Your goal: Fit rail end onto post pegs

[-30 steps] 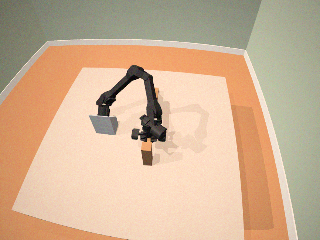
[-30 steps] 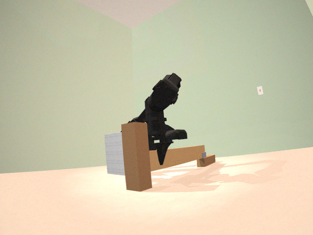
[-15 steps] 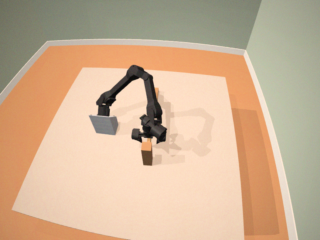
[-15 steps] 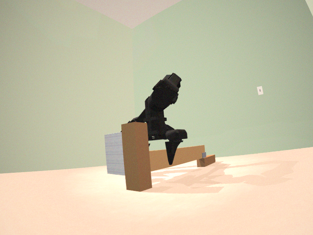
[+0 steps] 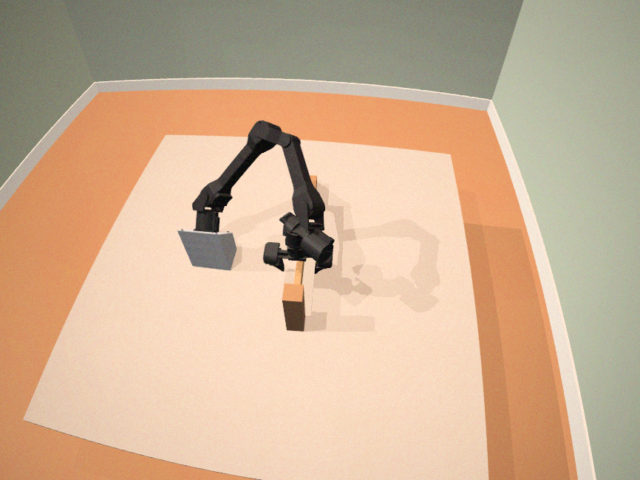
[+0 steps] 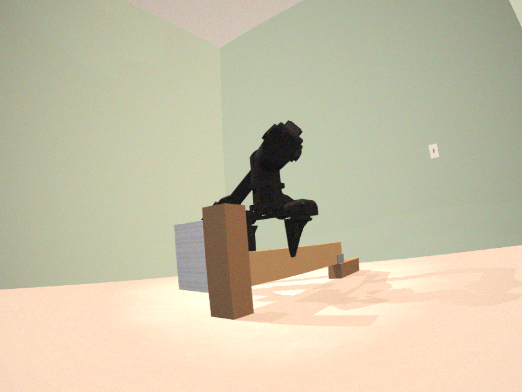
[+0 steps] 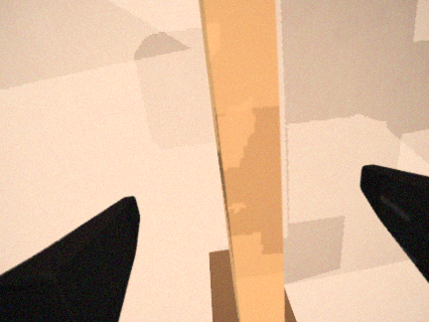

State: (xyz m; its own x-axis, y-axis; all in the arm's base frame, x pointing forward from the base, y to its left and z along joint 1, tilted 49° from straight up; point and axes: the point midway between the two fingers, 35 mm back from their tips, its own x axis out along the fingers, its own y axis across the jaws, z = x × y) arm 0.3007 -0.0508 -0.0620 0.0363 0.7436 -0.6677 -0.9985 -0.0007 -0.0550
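Observation:
The wooden rail [image 5: 298, 272] [image 6: 295, 261] [image 7: 253, 149] looks about level, raised off the table. Its far end sits at the grey bracket [image 6: 340, 258] on the low footboard block [image 5: 313, 179] [image 6: 348, 268]. Its near end reaches the upright post [image 5: 294, 309] [image 6: 227, 261] [image 7: 218, 293]. The post hides the joint in the exterior view, and it falls outside the wrist view. The pegs and holes are not visible, so I cannot tell whether any gap is left. My gripper [image 5: 299, 270] [image 6: 273, 252] [image 7: 250, 191] is wide open, with one finger on each side of the rail and touching neither side.
The grey-blue pedestal [image 5: 208, 250] [image 6: 190, 257] carrying the arm's base stands left of the rail in the top view. The arm arches over from it. Arm shadows fall across the pale mat [image 5: 206, 361].

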